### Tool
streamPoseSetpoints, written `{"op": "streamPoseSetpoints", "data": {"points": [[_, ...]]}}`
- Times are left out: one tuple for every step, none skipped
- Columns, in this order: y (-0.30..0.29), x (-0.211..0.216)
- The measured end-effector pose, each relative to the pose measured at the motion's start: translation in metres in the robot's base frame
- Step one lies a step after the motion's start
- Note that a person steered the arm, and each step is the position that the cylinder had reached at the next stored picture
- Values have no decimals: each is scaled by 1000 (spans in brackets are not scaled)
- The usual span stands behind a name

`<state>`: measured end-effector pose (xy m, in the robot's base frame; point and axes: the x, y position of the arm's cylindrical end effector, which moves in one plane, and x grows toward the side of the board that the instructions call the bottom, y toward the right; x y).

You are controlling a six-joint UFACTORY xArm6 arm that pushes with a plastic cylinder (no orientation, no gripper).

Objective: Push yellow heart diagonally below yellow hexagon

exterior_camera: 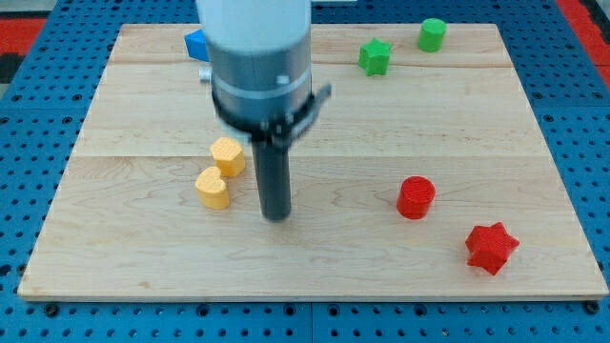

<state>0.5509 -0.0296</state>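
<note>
The yellow hexagon [228, 156] sits left of the board's middle. The yellow heart [213, 188] lies just below it and slightly to the view's left, close to it or touching it. My tip [276, 215] rests on the board to the view's right of the heart, a short gap away and slightly lower. The arm's grey body hides the board above the tip.
A red cylinder [416, 197] and a red star [491, 248] lie at the lower right. A green star [376, 56] and a green cylinder [432, 34] lie at the top right. A blue block [195, 43] shows partly behind the arm at the top left.
</note>
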Motion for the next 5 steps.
{"op": "streamPoseSetpoints", "data": {"points": [[43, 11], [-36, 16], [-121, 11], [-107, -7], [-63, -7]]}}
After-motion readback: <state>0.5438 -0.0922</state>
